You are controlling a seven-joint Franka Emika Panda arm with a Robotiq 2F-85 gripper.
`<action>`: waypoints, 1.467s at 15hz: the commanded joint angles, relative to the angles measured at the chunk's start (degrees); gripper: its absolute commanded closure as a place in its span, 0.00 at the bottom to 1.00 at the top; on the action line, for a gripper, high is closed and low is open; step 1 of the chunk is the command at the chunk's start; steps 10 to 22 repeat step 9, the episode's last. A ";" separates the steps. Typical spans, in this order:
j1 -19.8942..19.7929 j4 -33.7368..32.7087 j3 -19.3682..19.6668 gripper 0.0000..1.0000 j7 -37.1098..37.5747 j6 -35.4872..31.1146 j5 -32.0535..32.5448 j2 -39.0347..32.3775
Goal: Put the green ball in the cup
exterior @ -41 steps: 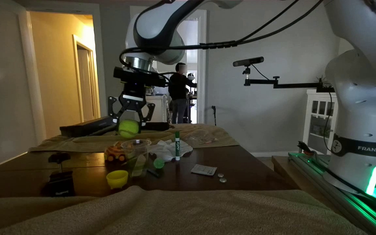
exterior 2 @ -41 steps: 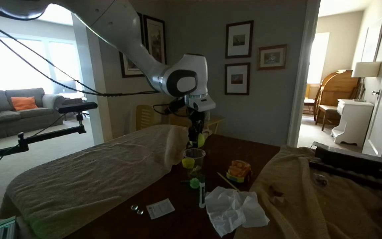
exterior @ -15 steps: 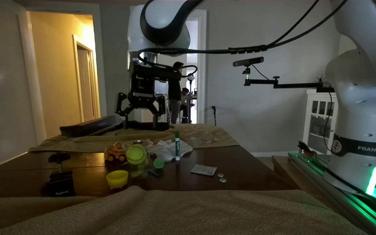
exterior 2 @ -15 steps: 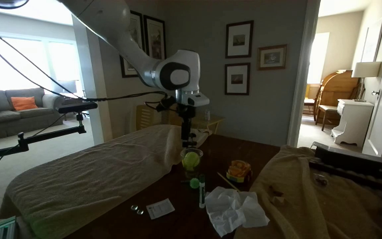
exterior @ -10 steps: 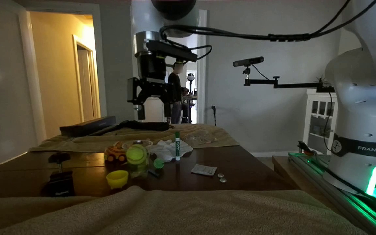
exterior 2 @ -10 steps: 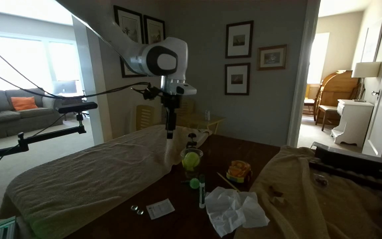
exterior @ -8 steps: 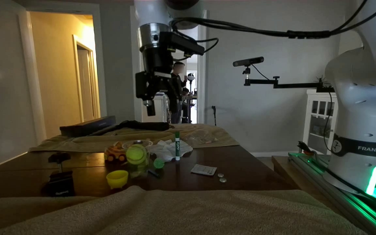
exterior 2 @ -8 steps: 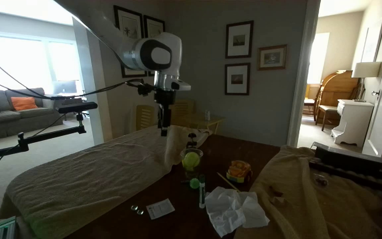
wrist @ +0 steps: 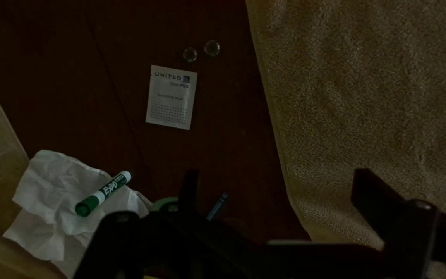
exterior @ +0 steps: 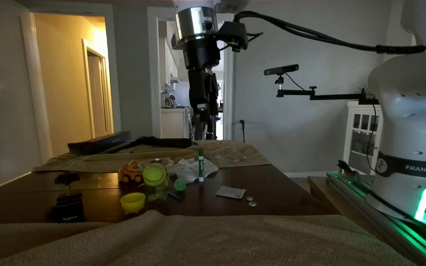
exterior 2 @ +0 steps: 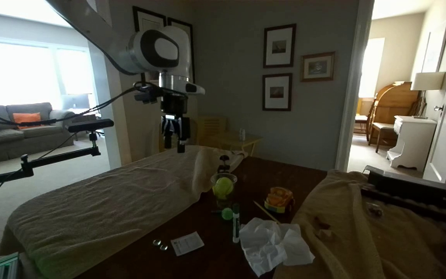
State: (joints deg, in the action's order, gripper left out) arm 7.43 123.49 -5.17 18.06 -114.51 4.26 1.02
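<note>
1. The gripper (exterior 2: 174, 147) has hold of nothing; in the wrist view its dark fingers (wrist: 378, 205) stand spread wide apart, a broad gap between the tips.
2. It hangs in the air well above the dark table (exterior: 213, 201), in contact with nothing there.
3. Both exterior views show the fingers pointing down.
4. In an exterior view the arm (exterior 2: 122, 48) slopes down from the upper left and turns downward at the wrist, with the gripper left of the clear cup (exterior 2: 223, 201) and well apart from it.
5. The green ball (exterior: 154, 174) sits inside the cup, seen through its wall in both exterior views.
6. In an exterior view a yellow bowl (exterior: 133, 203) stands on the near side, left of the cup.
</note>
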 commanded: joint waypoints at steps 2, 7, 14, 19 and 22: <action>-0.56 0.93 -0.57 0.00 -1.04 0.15 0.34 1.44; -0.57 1.25 -0.60 0.00 -1.40 0.14 0.41 1.76; -0.57 1.30 -0.61 0.00 -1.42 0.14 0.41 1.76; -0.57 1.30 -0.61 0.00 -1.42 0.14 0.41 1.76; -0.57 1.30 -0.61 0.00 -1.42 0.14 0.41 1.76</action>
